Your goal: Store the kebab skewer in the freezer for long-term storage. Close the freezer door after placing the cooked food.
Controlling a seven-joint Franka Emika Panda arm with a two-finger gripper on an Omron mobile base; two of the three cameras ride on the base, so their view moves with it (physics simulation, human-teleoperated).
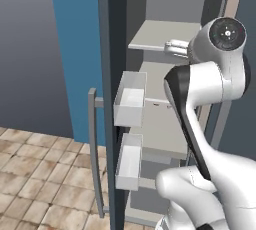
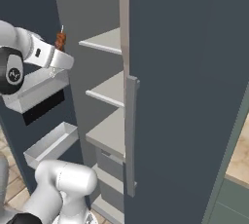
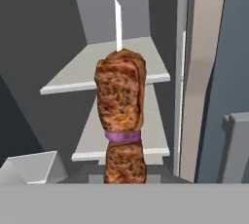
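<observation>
Arm (image 1: 200,99) raised, elbow bent fwd; fingers (image 2: 61,47) clamped shut, wrist level.

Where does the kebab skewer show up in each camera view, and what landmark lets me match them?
Left base view: I cannot make it out; the arm covers that area.
Right base view: kebab skewer at upper left, sticking up above the white hand.
Hand view: it stands upright in the centre, from the bottom edge up.
Shared landmark: the freezer's light grey shelves.
</observation>
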